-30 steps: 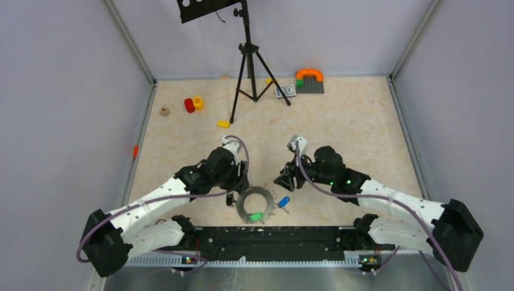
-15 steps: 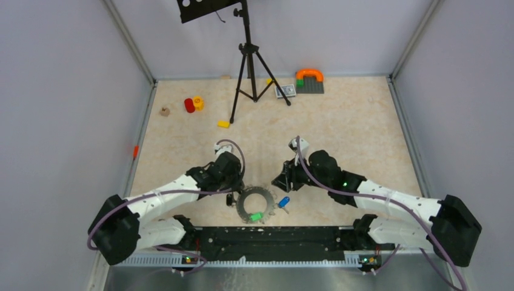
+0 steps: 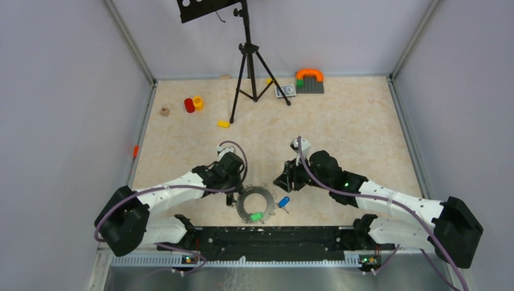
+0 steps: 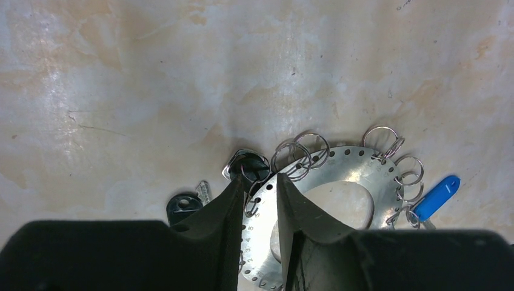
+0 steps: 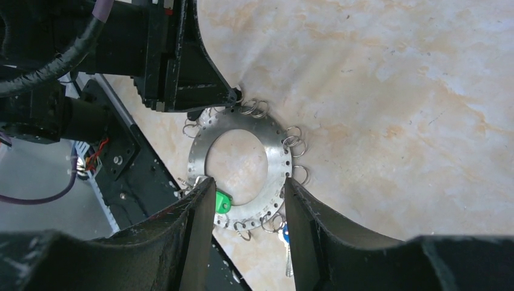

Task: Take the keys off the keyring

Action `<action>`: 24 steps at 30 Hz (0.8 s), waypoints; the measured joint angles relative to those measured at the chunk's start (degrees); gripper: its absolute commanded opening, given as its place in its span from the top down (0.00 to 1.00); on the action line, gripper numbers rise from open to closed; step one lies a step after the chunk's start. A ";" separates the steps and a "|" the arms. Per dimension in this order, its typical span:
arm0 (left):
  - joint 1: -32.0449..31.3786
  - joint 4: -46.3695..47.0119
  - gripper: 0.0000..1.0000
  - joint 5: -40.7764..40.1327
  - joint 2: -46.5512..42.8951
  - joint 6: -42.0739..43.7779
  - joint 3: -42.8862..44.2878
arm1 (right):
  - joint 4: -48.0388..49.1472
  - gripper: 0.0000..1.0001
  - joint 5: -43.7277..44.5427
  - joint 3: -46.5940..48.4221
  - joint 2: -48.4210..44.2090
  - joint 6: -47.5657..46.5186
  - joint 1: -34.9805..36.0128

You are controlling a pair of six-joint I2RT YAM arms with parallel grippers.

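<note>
While the right gripper (image 3: 282,182) stays spread and empty at two o'clock of the large flat grey metal keyring (image 3: 254,206), the left gripper (image 4: 257,183) has come down at its ten o'clock, its fingers (image 4: 225,203) narrowing astride the rim; we cannot tell if they pinch yet. The ring lies flat at six o'clock of the beige marbled table (image 3: 339,121), small silver keys (image 3: 283,202) still on it, so we judge removal is only starting.

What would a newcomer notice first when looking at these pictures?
The large grey keyring, fringed with small split rings, lies flat near the table's near edge, between both grippers. The left gripper straddles its rim, while the right gripper hangs open above it. A green tag and a blue tag stand out at its rim.
</note>
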 measured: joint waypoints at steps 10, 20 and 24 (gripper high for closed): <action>0.00 0.48 0.82 1.07 0.13 -0.81 -1.11 | -0.61 0.55 0.00 0.00 0.00 0.02 0.00; 0.00 0.90 1.00 1.51 0.13 -1.05 -1.22 | -0.79 0.55 0.04 0.00 0.00 0.13 0.00; 0.00 1.09 1.00 1.60 -0.02 0.37 -1.22 | -0.90 0.55 0.44 0.00 -0.33 0.13 0.00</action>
